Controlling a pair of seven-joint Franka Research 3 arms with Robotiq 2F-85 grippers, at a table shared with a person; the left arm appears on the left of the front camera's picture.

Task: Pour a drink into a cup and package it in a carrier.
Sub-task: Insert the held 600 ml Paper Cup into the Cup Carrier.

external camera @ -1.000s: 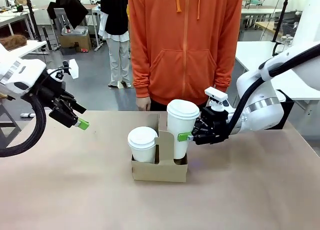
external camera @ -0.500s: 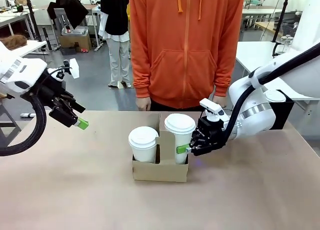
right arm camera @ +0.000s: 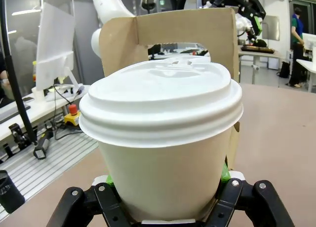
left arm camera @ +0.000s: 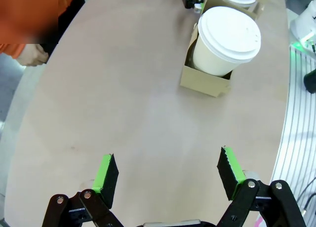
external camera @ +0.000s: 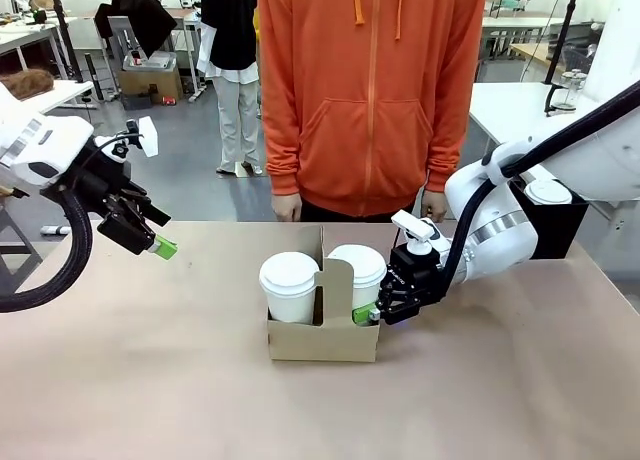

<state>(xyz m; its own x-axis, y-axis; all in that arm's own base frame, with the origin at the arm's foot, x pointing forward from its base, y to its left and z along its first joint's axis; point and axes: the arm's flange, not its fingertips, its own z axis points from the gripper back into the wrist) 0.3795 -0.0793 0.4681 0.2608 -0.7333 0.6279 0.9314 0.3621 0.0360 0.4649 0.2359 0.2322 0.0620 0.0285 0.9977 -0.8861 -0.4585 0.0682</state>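
A brown cardboard carrier stands mid-table with its handle panel upright. Its left pocket holds a lidded white cup. A second lidded white cup sits low in the right pocket, and my right gripper is shut on its side. In the right wrist view that cup stands between the green pads, with the handle panel behind it. My left gripper hangs open above the table's left side. Its wrist view looks down on the carrier and the cup. The press pot with the drink is out of view.
A person in an orange hoodie stands at the far edge, one hand by the table rim. Bare brown tabletop spreads to the left and in front of the carrier.
My right gripper has moved straight down, lowering the cup it holds into the carrier's right pocket. The left arm has stayed put.
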